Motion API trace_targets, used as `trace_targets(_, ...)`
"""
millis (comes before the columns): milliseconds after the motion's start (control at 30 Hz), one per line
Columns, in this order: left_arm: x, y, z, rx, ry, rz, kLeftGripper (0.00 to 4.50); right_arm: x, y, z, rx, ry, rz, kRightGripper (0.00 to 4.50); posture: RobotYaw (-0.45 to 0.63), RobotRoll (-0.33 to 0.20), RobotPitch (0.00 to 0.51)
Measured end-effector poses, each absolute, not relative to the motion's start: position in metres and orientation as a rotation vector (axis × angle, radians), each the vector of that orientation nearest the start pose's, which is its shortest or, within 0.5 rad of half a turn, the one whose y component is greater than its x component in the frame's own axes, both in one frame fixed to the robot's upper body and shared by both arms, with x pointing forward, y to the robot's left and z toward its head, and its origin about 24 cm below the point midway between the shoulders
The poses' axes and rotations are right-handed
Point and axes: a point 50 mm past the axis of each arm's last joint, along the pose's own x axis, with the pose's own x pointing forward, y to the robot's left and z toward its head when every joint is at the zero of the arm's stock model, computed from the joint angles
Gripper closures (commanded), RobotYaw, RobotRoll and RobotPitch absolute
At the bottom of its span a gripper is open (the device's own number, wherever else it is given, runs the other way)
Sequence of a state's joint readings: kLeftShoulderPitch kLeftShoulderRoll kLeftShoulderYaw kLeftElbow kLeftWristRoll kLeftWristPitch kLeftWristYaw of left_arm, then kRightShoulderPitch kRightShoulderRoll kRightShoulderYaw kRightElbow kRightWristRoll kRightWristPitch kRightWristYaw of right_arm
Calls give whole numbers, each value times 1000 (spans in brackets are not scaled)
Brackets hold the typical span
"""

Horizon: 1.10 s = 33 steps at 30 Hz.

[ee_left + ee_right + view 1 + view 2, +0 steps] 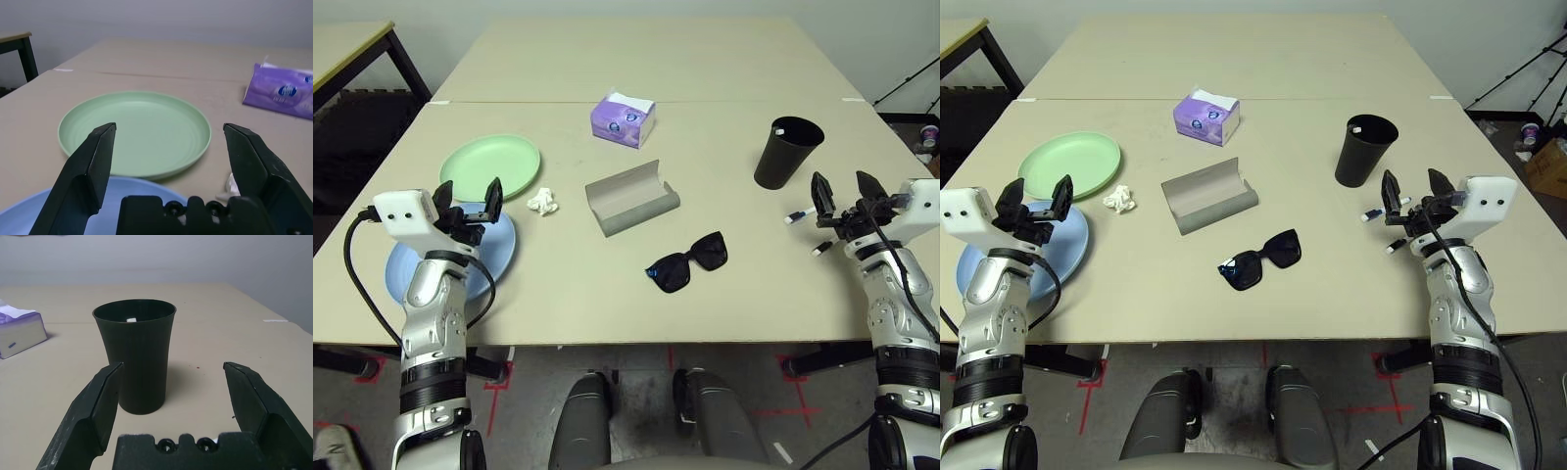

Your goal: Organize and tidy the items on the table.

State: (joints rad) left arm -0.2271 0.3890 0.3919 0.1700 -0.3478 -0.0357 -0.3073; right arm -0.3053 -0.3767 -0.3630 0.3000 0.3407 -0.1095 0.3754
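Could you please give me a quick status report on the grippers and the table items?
Left gripper open over blue plate. Right gripper open above pens, facing black cup. Nothing held. No obstruction.

Head stereo looks down over table; wrist cameras sit low, facing forward

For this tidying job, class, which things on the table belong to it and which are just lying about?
Job:
green plate
blue plate
crumpled tissue
glasses case
sunglasses
black cup
two pens

Lying about:
purple tissue pack
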Motion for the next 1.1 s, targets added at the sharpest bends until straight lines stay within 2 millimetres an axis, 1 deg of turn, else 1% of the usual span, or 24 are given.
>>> trace_targets(200, 277, 296, 117, 28, -220, 54, 40, 295, -283, 112, 10, -250, 21, 0, -32, 0, 86)
trace_targets(400, 278, 293, 115, 28, -204, 35, 40, 295, -283, 112, 10, -250, 21, 0, -34, 0, 86)
trace_targets(667, 278, 291, 117, 35, -206, 20, 40, 295, -281, 112, 7, -248, 35, 0, -38, 0, 85)
trace_targets(767, 279, 291, 118, 35, -205, 18, 40, 297, -274, 113, -18, -239, 116, 0, -38, 0, 85)
trace_targets(933, 280, 291, 120, 37, -206, 12, 40, 297, -257, 121, -100, -237, 335, 0, -30, 0, 88)
trace_targets(1100, 280, 289, 120, 40, -204, -1, 40, 298, -233, 121, -154, -197, 540, 0, -19, 0, 85)
